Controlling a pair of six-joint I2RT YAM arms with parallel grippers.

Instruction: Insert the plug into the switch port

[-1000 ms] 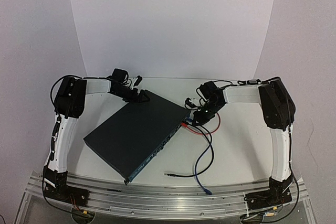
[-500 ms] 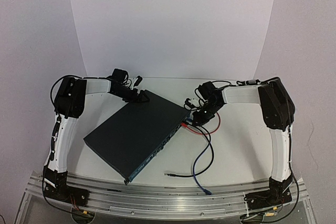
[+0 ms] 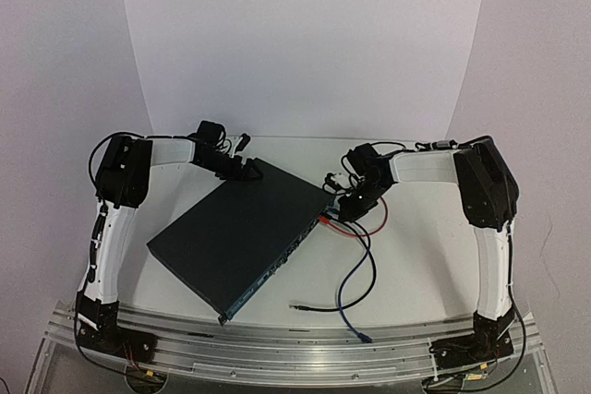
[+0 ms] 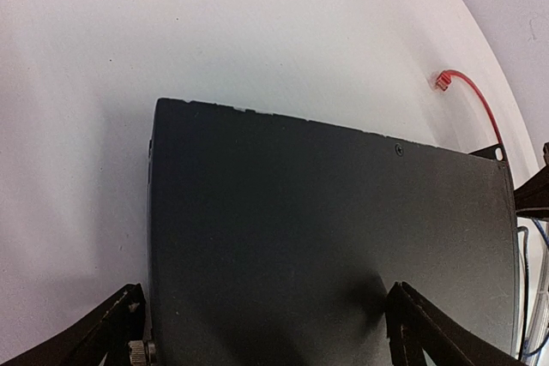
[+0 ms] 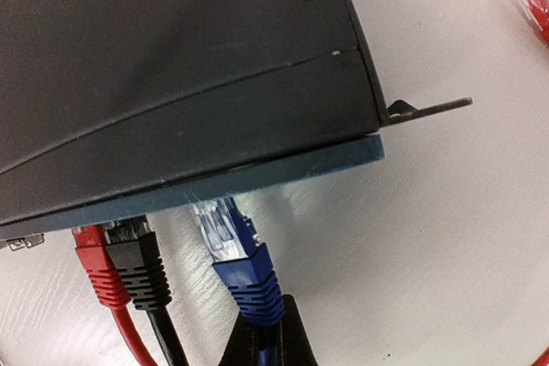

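right wrist | switch [image 5: 171,83]: red plug [image 5: 93,255], black plug [image 5: 135,255] seated | blue plug [image 5: 233,250] outside

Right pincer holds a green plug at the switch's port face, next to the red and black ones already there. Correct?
Not quite: the colour is wrong. The right wrist view shows the right pincer holding a blue plug, not a green one. The rest stands: it is at the port face of the switch, beside the red plug and the black plug.
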